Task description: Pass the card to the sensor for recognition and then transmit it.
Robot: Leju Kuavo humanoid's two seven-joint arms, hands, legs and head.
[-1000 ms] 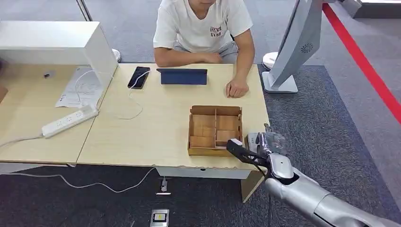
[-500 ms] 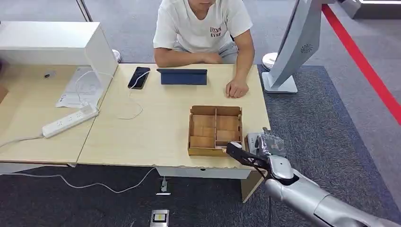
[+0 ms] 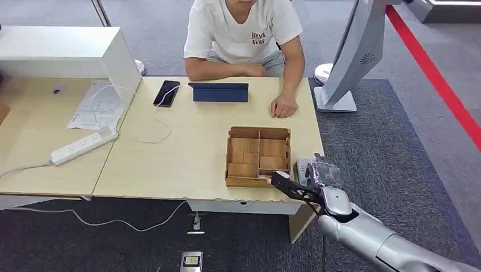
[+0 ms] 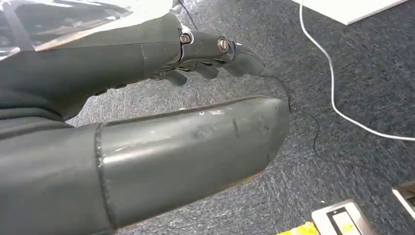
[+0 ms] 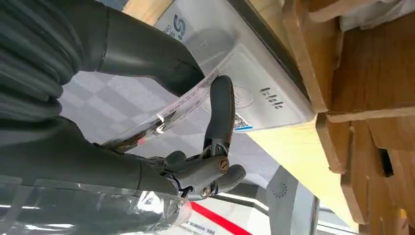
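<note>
Lowered slightly since before, right hand (image 5: pixel 195 122) pinches thin, flexible clear plastic card (image 5: pixel 171 110) by its edge over grey sensor (image 5: pixel 244 78); left hand (image 4: pixel 147 98) hangs empty, fingers loosely apart.

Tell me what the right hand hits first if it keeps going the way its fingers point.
Likely the wooden divided box: the right hand, holding the card over the sensor, points at its near corner. Depth is uncertain.

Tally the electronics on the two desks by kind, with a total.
Phone: 1
Tablet: 1
Power strip: 1
Sensor: 1
Total: 4
</note>
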